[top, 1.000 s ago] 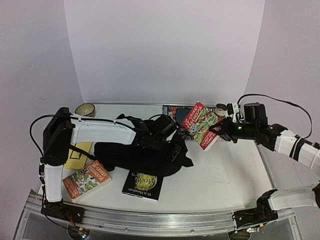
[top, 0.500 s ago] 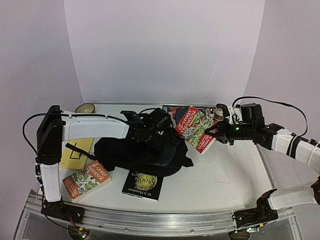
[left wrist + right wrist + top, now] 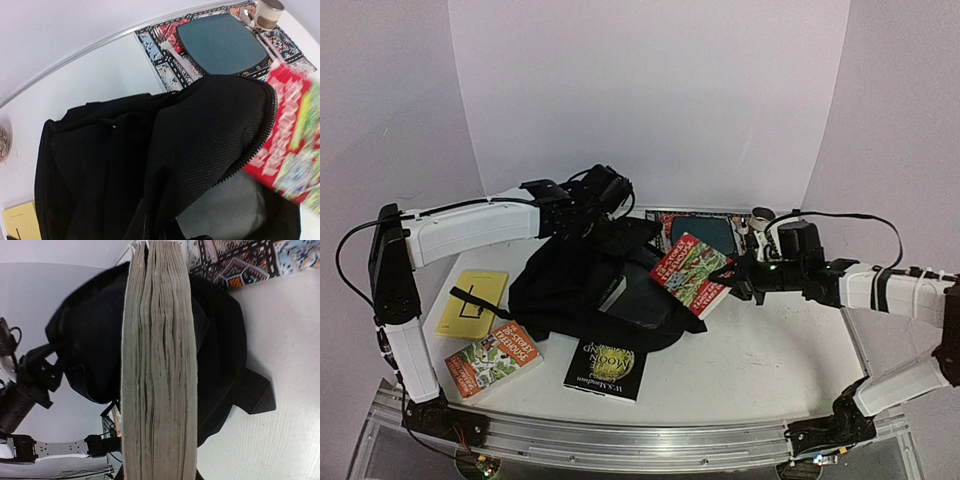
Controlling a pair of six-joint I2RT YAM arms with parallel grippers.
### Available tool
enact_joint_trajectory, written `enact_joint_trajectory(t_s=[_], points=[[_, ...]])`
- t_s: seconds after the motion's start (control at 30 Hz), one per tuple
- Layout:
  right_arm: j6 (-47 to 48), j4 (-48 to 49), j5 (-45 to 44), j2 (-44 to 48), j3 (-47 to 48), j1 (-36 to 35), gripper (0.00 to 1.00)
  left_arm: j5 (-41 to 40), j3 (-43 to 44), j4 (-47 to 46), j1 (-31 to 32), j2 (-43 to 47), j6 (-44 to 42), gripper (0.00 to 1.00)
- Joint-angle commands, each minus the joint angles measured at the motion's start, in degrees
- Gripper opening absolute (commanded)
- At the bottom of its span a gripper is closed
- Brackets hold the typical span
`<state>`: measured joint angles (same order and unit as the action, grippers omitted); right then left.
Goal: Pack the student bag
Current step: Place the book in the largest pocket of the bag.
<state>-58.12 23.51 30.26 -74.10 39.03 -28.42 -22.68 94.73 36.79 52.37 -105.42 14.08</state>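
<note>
Closest to the front, three books lie flat on the table (image 3: 770, 350): a black book (image 3: 606, 368), an orange and green book (image 3: 493, 360) and a yellow book (image 3: 472, 302). None of them is packed yet.

Just behind them sits the bag (image 3: 570, 290), in the middle of the table and a bit to the left. It looks different from a moment ago. Then it lay low and floppy. Now its top flap is pulled up and back, and its mouth gapes open toward the right. The left wrist view shows the zipper edge lifted and a grey inside under it.

That is because the left tool (image 3: 608, 200) was wide a moment ago and has now pinched shut on the top of the bag and lifted it.

The right tool (image 3: 728, 285) is closed on a red book (image 3: 690, 272). It has brought the book lower and closer, so one corner now hangs right at the open mouth. The right wrist view shows the page edges with the dark bag behind them.

I think this means the bag is ready, and the red book can slide in next.

At the back lie a patterned mat (image 3: 665, 218), a blue-green plate (image 3: 703, 232) and a small cup (image 3: 761, 215).
</note>
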Motion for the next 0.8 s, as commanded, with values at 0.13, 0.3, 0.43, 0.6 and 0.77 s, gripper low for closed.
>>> enact_joint_trajectory(t_s=[0.13, 0.3, 0.43, 0.6, 0.77], points=[[-7.93, 17.19, 2.45, -8.86, 6.14, -8.25, 0.0, 3.43, 5.17, -3.03, -0.07, 5.27, -0.81, 0.0], [-11.25, 21.33, 3.1, -15.18, 10.88, -10.22, 0.0, 6.32, 2.27, -4.64, -0.08, 7.44, 0.24, 0.0], [-14.19, 24.78, 3.94, -21.16, 14.07, -11.48, 0.0, 9.2, -1.06, -7.74, -0.14, 10.23, 0.5, 0.0], [-16.05, 26.26, 3.48, -26.2, 17.59, -12.8, 0.0, 12.83, -5.55, -11.71, -0.13, 13.6, -0.34, 0.0], [-18.25, 26.59, 3.55, -31.68, 21.45, -14.05, 0.0, 16.1, -9.03, -14.67, -0.11, 15.94, -0.8, 0.0]])
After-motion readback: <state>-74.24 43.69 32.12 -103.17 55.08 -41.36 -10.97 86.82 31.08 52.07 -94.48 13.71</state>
